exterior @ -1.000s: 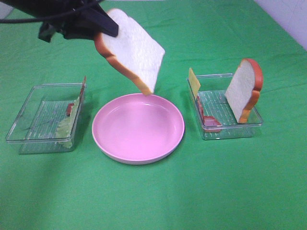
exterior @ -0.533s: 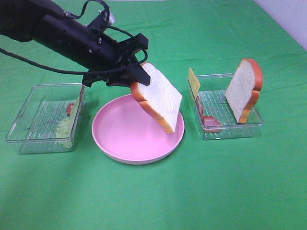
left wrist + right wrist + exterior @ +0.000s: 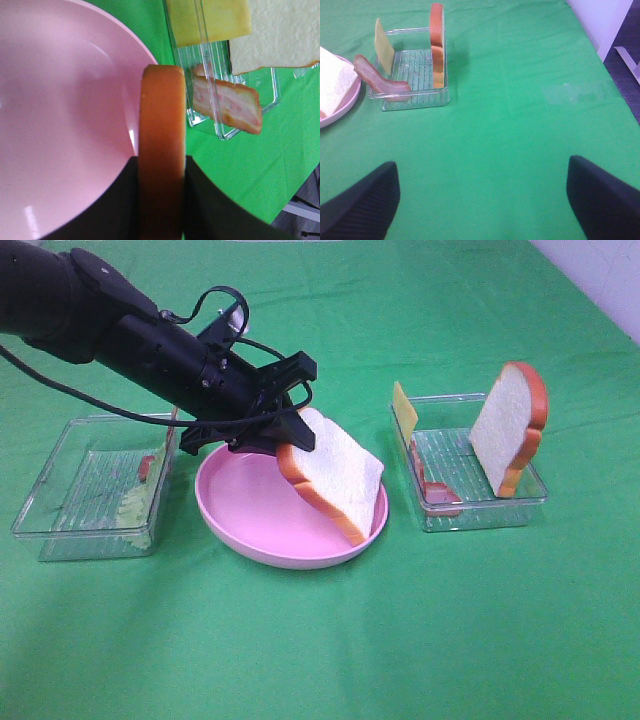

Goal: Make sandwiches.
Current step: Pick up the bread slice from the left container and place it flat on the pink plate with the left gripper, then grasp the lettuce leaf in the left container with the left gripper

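bread slice (image 3: pixel 335 475), pinched in the jaws of the left arm (image 3: pixel 130 340), has dropped from high up onto the pink plate (image 3: pixel 250 543), tilted, so the sandwich's first layer is nearly down; the right jaws hang wide and empty.

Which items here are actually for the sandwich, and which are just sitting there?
Sandwich parts: held bread slice, standing bread slice, cheese square, meat strip, lettuce.
Supports, not parts: pink plate, left tray, right tray, green cloth.

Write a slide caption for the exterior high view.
Left gripper holds a tilted bread slice at the pink plate, flanked by clear trays.
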Tool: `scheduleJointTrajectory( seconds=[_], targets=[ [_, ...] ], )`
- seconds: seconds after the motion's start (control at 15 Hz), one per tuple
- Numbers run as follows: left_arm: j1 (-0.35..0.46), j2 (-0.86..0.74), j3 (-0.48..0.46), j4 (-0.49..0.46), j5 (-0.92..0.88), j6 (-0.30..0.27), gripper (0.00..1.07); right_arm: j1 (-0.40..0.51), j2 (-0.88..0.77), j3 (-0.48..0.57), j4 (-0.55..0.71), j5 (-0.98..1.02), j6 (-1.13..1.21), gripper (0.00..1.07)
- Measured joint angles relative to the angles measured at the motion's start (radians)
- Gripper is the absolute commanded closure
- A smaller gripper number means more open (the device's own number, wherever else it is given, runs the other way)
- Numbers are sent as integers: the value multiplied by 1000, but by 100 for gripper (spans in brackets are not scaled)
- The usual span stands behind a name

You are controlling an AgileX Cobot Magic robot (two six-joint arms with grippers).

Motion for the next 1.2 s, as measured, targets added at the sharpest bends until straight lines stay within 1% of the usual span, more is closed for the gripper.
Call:
scheduleJointTrajectory(
  seconds=[0.07, 0.13, 0.2, 0.33, 0.47, 0.53, 0.6, 0.67, 0.73, 0.8, 0.93, 1.0, 1.07, 1.2],
  targets=[
    [0, 0, 0, 0, 0, -2, 73, 0, 0, 0, 0, 0, 0, 22],
    [0, 0, 0, 5, 11, -4, 61, 0, 0, 0, 0, 0, 0, 22],
    [0, -2, 0, 13, 21, -4, 61, 0, 0, 0, 0, 0, 0, 22],
    [0, -26, 0, 72, 33, -19, 61, 0, 0, 0, 0, 0, 0, 22],
    [0, -53, 0, 154, 33, -77, 57, 0, 0, 0, 0, 0, 0, 22],
    [0, -55, 0, 172, 34, -90, 50, 0, 0, 0, 0, 0, 0, 22],
    [0, -56, 0, 216, 34, -119, 42, 0, 0, 0, 0, 0, 0, 22],
    [0, -56, 0, 260, 34, -142, 32, 0, 0, 0, 0, 0, 0, 22],
    [0, -56, 0, 294, 34, -152, 27, 0, 0, 0, 0, 0, 0, 22],
    [0, -75, 0, 339, 35, -158, 26, 0, 0, 0, 0, 0, 0, 22],
    [0, -126, -7, 389, 29, -164, 26, 0, 0, 0, 0, 0, 0, 22],
    [0, -142, -18, 414, 30, -178, 26, 0, 0, 0, 0, 0, 0, 22],
    [0, -168, -42, 456, 38, -212, 26, 0, 0, 0, 0, 0, 0, 22],
    [0, -206, -100, 594, 114, -321, 27, 0, 0, 0, 0, 0, 0, 22]
  ],
)
